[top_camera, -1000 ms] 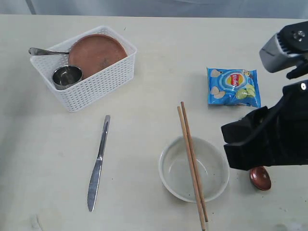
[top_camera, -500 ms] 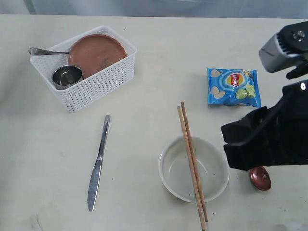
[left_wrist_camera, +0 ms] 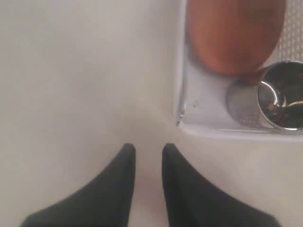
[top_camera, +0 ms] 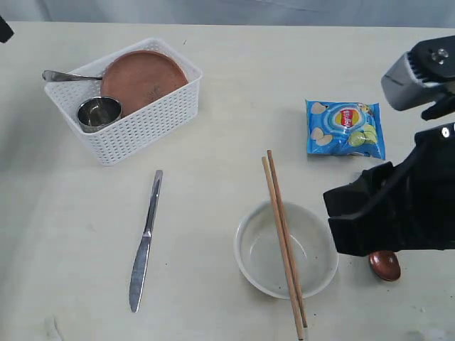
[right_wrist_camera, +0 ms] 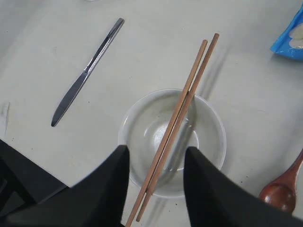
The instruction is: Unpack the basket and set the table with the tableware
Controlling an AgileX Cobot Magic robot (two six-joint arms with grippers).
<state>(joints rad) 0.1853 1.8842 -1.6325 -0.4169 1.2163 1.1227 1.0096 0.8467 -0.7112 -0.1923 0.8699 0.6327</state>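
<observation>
While the basket [top_camera: 124, 106] sits at the upper left of the table [top_camera: 227, 92] in the exterior view, it holds the plate [top_camera: 142, 77] lying tilted, the cup [top_camera: 98, 111] upright in one corner beside the plate, and a steel handle [top_camera: 67, 75] sticking out over the left rim. Which utensil that handle belongs to I cannot tell. The knife [top_camera: 146, 240] lies flat on the table below the basket in that view, apart from it. To the knife's right stands the bowl [top_camera: 256, 256], with the chopsticks [top_camera: 276, 213] laid side by side across it, their ends reaching past the rim on both sides. The spoon [top_camera: 384, 264] lies just right of the bowl, its handle hidden behind the right arm [top_camera: 398, 213]. The chips bag [top_camera: 345, 128] lies flat higher up, well apart from the bowl. The right gripper [right_wrist_camera: 156, 149] hangs above the bowl with its jaws spread and nothing between them. The left gripper [left_wrist_camera: 148, 151] hovers over bare table just outside a basket corner, near the cup, its jaws a narrow gap apart and empty.
</observation>
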